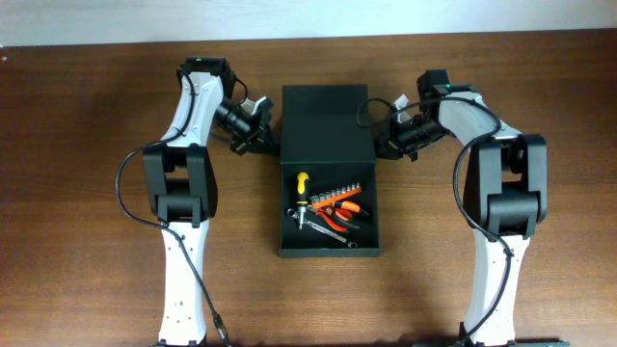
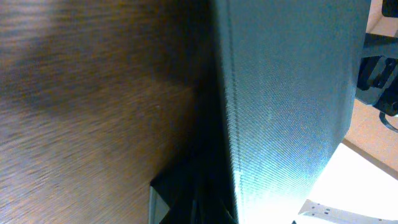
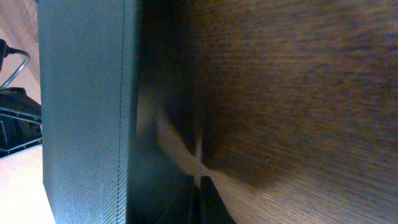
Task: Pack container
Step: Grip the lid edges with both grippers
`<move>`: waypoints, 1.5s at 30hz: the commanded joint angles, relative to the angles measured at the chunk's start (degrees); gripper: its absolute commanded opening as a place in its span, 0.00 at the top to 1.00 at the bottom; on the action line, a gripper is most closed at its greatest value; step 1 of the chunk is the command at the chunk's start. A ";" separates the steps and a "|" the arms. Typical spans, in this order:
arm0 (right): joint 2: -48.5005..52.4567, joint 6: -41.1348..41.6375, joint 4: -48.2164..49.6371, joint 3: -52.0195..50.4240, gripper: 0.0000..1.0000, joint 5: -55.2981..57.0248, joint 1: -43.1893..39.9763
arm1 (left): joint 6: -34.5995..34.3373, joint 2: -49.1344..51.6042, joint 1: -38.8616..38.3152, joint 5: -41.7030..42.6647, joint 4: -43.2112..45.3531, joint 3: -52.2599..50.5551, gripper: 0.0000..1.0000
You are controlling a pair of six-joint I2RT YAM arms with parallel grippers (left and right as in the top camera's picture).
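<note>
Overhead gave me the clearest read: the container (image 1: 328, 125) sat in the middle of the table (image 1: 87, 116), between the two arms. Its flap was folded back behind it, and the whole box lay open to the camera. In the open box I could see a yellow-handled screwdriver (image 1: 302, 188), a row of bits (image 1: 337, 195), orange-handled pliers (image 1: 345, 212) and a silver wrench (image 1: 323, 229), all lying close together on the floor of the box.

The left gripper (image 1: 253, 133) was at the container's left side, up against the edge of the folded-back flap. The right gripper (image 1: 389, 137) was at the matching spot on the right side. From above I could not tell whether either one was spread or pressed together, nor whether either actually touched the flap.

The wrist cameras did not settle it. On the left wrist view, a textured dark panel with a stitched edge filled the right of the picture, very close, with wood grain to its left. The right wrist view mirrored that, panel on the left and wood on the right. The fingers were only a dark blur along the bottom edge.
</note>
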 commanded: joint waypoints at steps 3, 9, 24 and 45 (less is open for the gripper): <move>0.79 0.15 0.13 0.13 0.96 -1.38 0.09 | 1.36 0.59 -0.48 0.63 -0.22 -0.44 0.98; 0.79 0.15 2.99 0.13 0.96 -5.64 0.09 | 1.33 0.59 -0.42 0.63 1.33 -0.44 0.98; 0.79 2.56 7.78 0.31 0.96 -11.45 -0.02 | 3.13 0.59 0.68 4.63 5.53 -0.42 0.98; 0.76 6.51 11.45 0.59 0.96 -22.56 -4.15 | 18.93 0.57 4.92 22.34 -3.67 -0.33 0.98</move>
